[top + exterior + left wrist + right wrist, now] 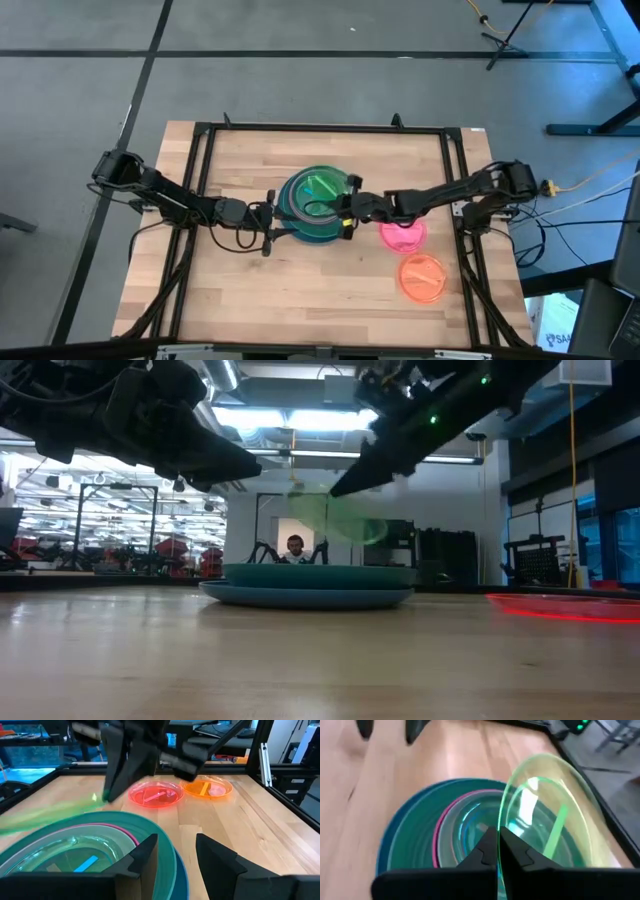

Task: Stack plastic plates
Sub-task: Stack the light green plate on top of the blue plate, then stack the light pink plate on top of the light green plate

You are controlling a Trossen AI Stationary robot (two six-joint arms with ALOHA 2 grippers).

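Right gripper: fingers clamped together on the near rim of the lime plate. The plate stands tilted up from the fingers, off the stack, leaning out over it. From above, the lime plate sits over the middle of the stack with the right gripper at the stack's right edge. In the low view the lime plate hangs in the air above the stack, clear of it.

Stack: large plates nested at centre of the surface. The blue plate is outermost in the right wrist view, a magenta rim shows inside it, and a translucent teal plate lies on top. All of this lies just beyond and beneath the right fingers.

Left gripper: fingers apart, nothing between them. They hang well above the surface, just beside the stack's left edge, one finger over the rim of the green plate. From above, the left gripper is close against the stack's left side.

Pink plate: flat on the surface, just below the right arm, right of the stack. Orange plate: flat, just beyond the pink one toward the front right. Both are well ahead of the left fingers in the left wrist view, pink plate and orange plate side by side.
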